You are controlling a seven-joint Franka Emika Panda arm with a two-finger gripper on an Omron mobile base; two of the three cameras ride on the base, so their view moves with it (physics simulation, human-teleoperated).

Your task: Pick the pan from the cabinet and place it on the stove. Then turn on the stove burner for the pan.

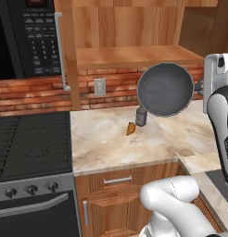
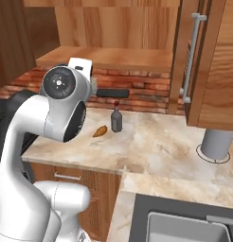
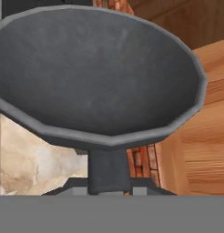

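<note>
The pan [image 1: 165,89] hangs in the air over the counter, tipped on edge so its dark grey inside faces the left base camera. It is below and in front of the open cabinet's shelf [image 1: 134,56]. My gripper [image 1: 200,86] is at the pan's right, shut on its handle [image 2: 113,93]. In the hand view the pan [image 3: 100,73] looms close, and its handle [image 3: 108,170] runs down between my fingertips. The stove [image 1: 32,139] lies at the lower left, with black grates and round knobs [image 1: 31,189] on its steel front.
A small dark bottle [image 1: 141,116] and an orange-brown food item [image 1: 130,128] sit on the marble counter [image 1: 106,143] under the pan. A black microwave [image 1: 23,37] hangs above the stove. The cabinet door [image 2: 208,71] stands open. A grey canister [image 2: 218,144] and a sink [image 2: 184,227] lie to the right.
</note>
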